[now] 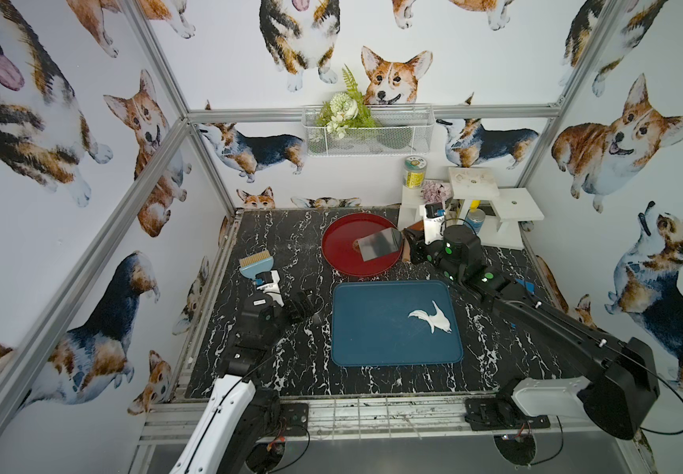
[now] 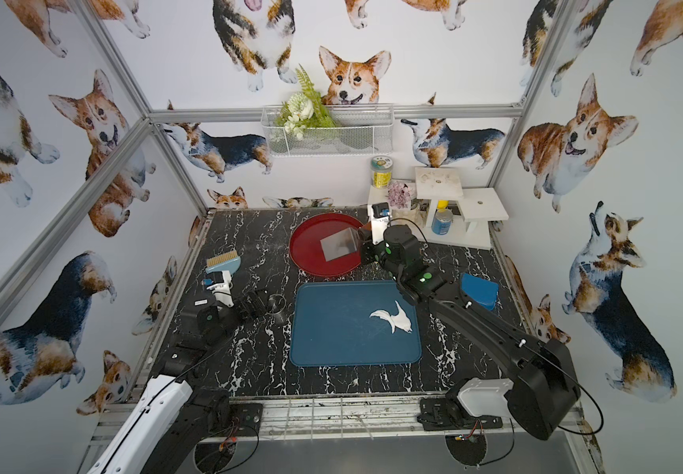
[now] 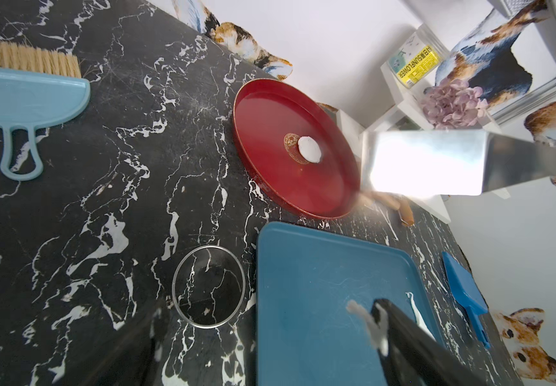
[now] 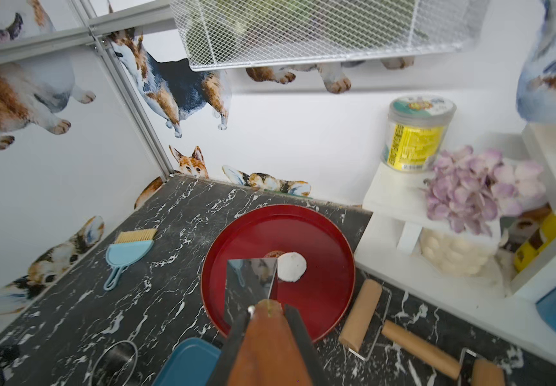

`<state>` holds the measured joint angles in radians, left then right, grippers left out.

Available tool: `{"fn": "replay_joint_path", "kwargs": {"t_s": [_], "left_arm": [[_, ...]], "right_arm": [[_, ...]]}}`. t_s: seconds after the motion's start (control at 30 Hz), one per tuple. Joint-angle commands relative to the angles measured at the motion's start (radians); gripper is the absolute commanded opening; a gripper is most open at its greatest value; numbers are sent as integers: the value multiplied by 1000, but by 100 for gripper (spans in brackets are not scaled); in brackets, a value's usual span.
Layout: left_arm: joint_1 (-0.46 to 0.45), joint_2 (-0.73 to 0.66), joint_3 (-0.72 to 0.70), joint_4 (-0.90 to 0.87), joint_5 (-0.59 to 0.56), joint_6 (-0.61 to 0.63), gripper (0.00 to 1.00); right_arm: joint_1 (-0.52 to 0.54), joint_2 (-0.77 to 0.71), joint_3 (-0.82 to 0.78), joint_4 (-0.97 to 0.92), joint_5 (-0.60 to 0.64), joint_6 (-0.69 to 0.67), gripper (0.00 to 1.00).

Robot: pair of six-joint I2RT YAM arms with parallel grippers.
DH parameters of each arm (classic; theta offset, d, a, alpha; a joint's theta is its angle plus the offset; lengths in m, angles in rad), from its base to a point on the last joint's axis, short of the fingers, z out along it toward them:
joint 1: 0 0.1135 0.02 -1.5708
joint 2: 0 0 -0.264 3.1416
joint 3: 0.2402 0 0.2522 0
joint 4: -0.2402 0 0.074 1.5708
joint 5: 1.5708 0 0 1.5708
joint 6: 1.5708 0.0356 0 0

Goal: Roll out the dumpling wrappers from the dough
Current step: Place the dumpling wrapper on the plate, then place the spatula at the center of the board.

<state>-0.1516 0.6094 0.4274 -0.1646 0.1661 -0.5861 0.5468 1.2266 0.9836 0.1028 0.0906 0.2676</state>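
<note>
Left gripper [image 1: 303,305] is wide open with nothing in it, low over the black table [image 1: 311,377], near a light blue brush [image 1: 249,270]. Next to it a metal ring [image 3: 208,286] lies flat, just left of the blue tray [image 1: 372,349]. Ragged white dough [image 1: 434,318] lies on the tray's right part. Behind the tray sits the red plate [image 4: 330,267], with one small round dumpling wrapper [image 4: 291,266] in its middle. Right gripper [image 4: 268,334] squeezes the wooden handle of a spatula [image 4: 250,280]. Its shiny blade hangs over the plate, well above the wrapper. A rolling pin [image 4: 360,315] lies further right.
</note>
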Motion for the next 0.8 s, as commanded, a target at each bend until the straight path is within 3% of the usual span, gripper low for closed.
{"fn": "replay_joint_path", "kwargs": {"t_s": [0.0, 0.4, 0.6, 0.77], "left_arm": [[2, -16, 2, 5, 24, 3, 100], [1, 2, 38, -42, 58, 17, 100], [1, 59, 54, -26, 82, 17, 100], [1, 119, 70, -21, 107, 23, 100]], "right_arm": [[-42, -84, -91, 89, -161, 192, 0], [-178, -331, -333, 7, -262, 334, 0], [-231, -336, -416, 31, -361, 386, 0], [-273, -328, -446, 43, -327, 434, 0]]}}
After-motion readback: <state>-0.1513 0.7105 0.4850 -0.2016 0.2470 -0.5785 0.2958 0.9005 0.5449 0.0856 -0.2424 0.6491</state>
